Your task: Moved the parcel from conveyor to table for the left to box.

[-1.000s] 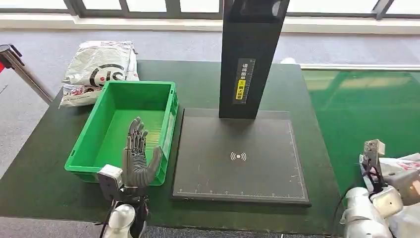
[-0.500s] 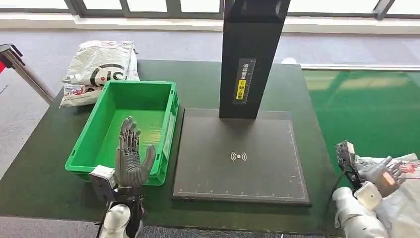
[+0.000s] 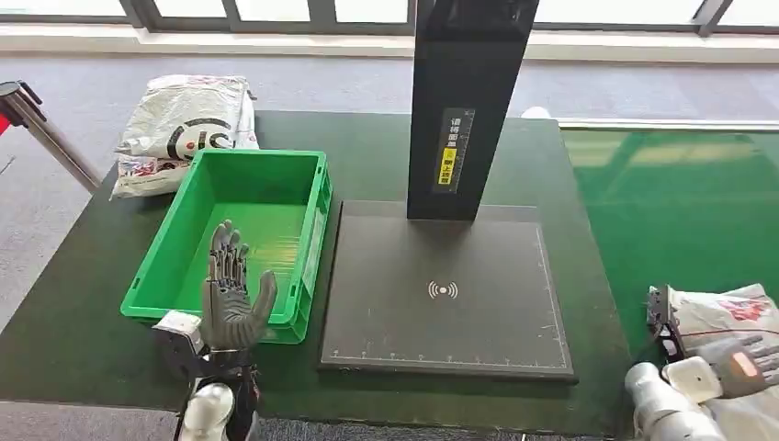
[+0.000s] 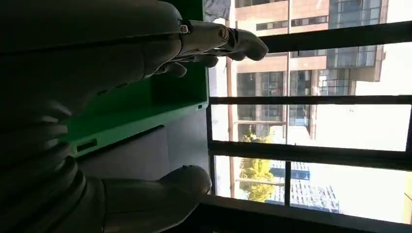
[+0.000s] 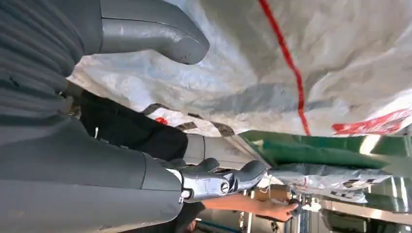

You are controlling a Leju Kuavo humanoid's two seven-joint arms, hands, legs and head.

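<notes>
Head view: the left hand [image 3: 230,299] stands upright over the near rim of the green box [image 3: 174,241], palm turned inward, fingers straight and apart, holding nothing. The box sits on the left part of the dark green worktop [image 3: 83,303], just beside a black scanner plate [image 3: 441,322] with a tall black post [image 3: 467,101] rising from its far edge. A second white printed bag [image 3: 184,124] lies at the far left corner of the worktop, behind the box.

At the lower right, the parcel [image 3: 726,308], a crumpled white bag with red print, lies on the glossy green conveyor [image 3: 680,202], to the right of the worktop. The right hand [image 3: 739,356] lies on its near part, fingers laid over the bag; they have not closed on it.

Right wrist view: the parcel [image 5: 291,63] sits right against the right hand [image 5: 145,97], the grey thumb [image 5: 155,36] against the crinkled white plastic and the darker fingers [image 5: 228,179] apart from it on the other side. A person's hand [image 5: 272,208] shows in the background beyond the fingers
</notes>
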